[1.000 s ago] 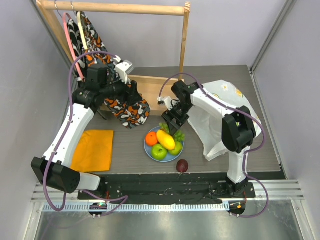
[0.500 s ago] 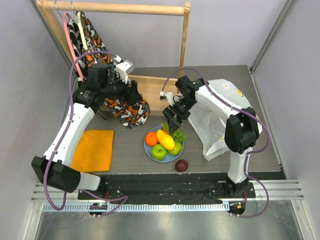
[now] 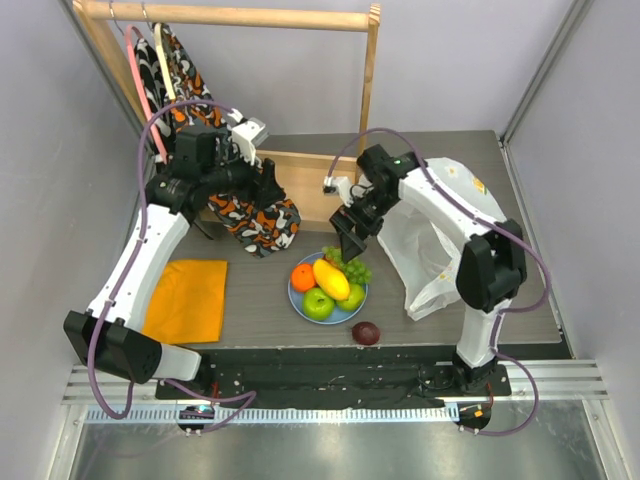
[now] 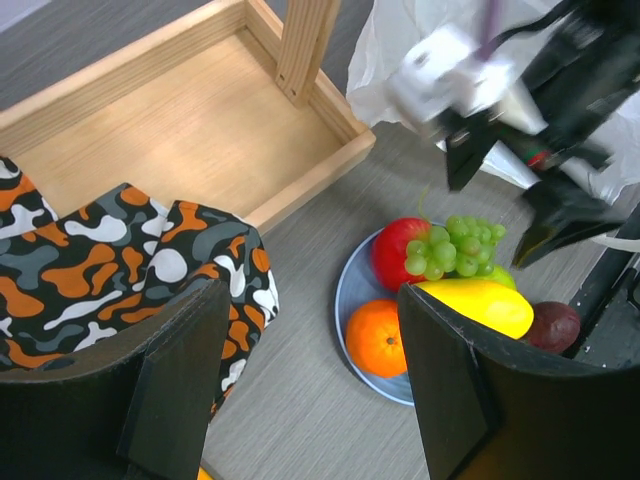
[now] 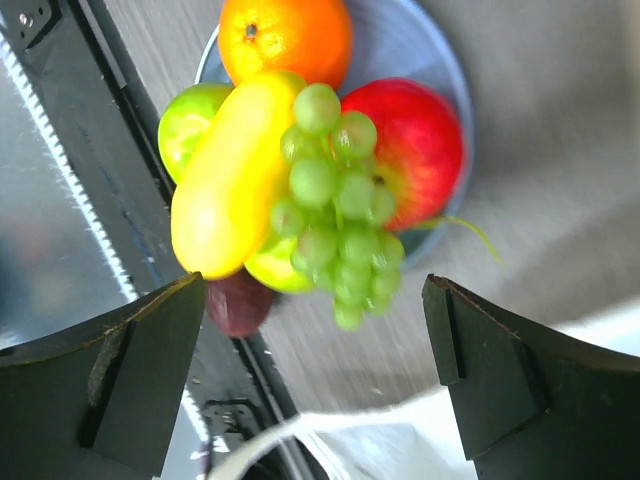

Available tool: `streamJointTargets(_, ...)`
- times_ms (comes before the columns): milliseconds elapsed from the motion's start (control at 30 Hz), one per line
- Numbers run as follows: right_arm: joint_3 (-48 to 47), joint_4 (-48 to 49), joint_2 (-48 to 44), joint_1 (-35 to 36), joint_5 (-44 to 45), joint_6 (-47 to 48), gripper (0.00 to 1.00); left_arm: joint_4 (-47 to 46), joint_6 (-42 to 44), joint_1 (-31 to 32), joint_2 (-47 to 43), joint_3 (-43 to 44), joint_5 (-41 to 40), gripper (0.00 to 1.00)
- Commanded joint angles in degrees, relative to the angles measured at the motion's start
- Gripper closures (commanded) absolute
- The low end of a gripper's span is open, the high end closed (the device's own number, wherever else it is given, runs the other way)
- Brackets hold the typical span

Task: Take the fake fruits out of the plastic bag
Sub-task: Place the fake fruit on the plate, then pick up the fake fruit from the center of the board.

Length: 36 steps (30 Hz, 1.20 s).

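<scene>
Top view: right claw hanging over the round light-blue plate at centre, jaws apart and empty, high enough to clear the heap. Piled there: glossy orange, yellow mango, green apple, green grape bunch. Dark purple plum alone on the grey table just below the plate, likely for want of room. Crinkly white plastic bag slumped at right, contents not visible.

Left wrist view: left claw spread wide, gripping nothing, parked over orange-and-grey camouflage cloth at left, seemingly out of the working arm's way.

Right wrist view: grape bunch draped atop mango and red apple.
</scene>
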<state>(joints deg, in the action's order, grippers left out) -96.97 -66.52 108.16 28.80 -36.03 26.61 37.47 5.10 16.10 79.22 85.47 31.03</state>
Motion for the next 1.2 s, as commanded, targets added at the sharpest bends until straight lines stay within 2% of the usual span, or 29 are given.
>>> streamJointTargets(0,-0.8,1.4,-15.0,-2.3,2.7,5.2,0.0,-1.9,1.0,-0.2,-0.4,2.9,-0.4,0.28)
streamJointTargets(33,1.1,2.2,-20.0,-2.3,3.6,5.8,0.0,-1.8,1.1,-0.2,-0.6,3.3,-0.7,0.28)
streamJointTargets(200,17.5,2.8,-31.2,2.6,8.9,10.3,0.0,-1.4,1.8,-0.4,-1.2,4.1,-1.8,0.27)
streamJointTargets(300,27.8,6.4,-37.7,13.3,12.8,10.7,0.0,-1.4,1.2,-0.3,-1.3,4.7,-2.5,0.26)
streamJointTargets(333,30.4,8.0,-39.7,19.4,15.9,10.7,0.0,-1.4,1.0,-0.4,-1.5,4.9,-2.7,0.25)
streamJointTargets(467,39.8,14.2,-44.8,30.3,21.3,10.0,0.01,-1.4,0.1,-0.8,-4.1,3.7,-2.8,0.24)
streamJointTargets(600,42.8,20.7,-42.3,33.3,24.6,8.7,0.03,-1.2,-0.1,-2.2,-8.8,-1.1,-2.6,0.24)
streamJointTargets(867,46.3,25.5,-35.7,35.2,32.4,10.2,0.05,-0.7,-1.0,-6.9,-18.1,-9.5,-0.9,0.24)
streamJointTargets(1167,49.2,27.8,-33.5,35.2,32.4,9.5,0.04,-1.3,-2.6,-10.2,-22.8,-12.9,0.9,0.24)
